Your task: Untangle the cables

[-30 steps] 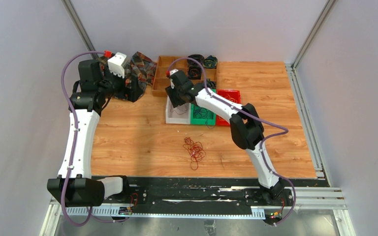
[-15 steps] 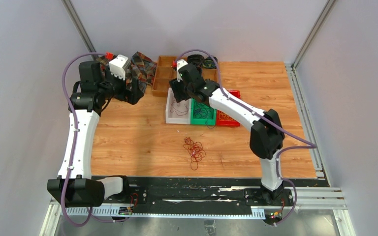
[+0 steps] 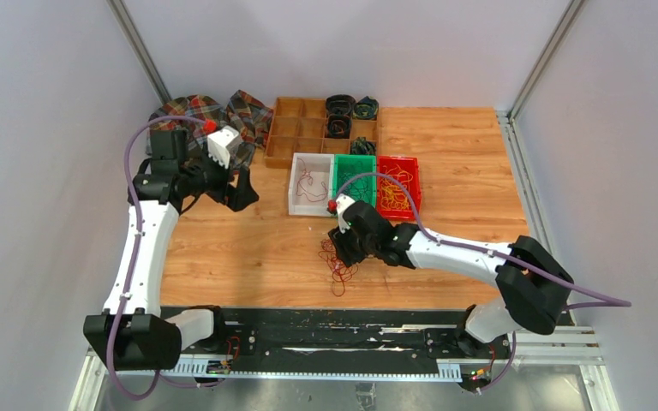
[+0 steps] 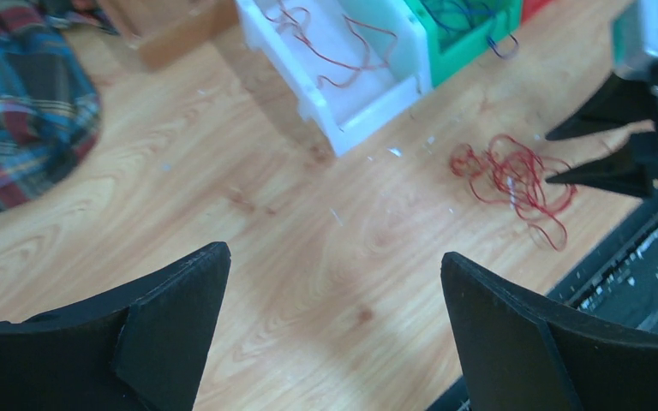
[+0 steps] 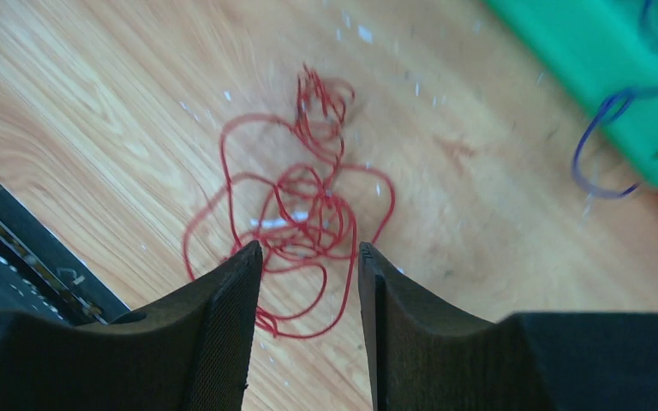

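Cables (image 5: 296, 210) lie just beneath right claw (image 5: 308, 250), half-open, apparently gripping nothing

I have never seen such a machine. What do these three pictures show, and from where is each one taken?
Two robot arms are bolted at a wooden table's near edge. The wide picture looks down from above and behind them. The other two come from a camera on each wrist, so the black shapes below are that arm's own fingers. On the table lie a tangle of red cables, a white bin, a green bin and a red bin with more wires, a wooden tray and a plaid cloth. The left claw is wide open and empty. The right claw hangs over the tangle, jaws apart, apparently gripping nothing.
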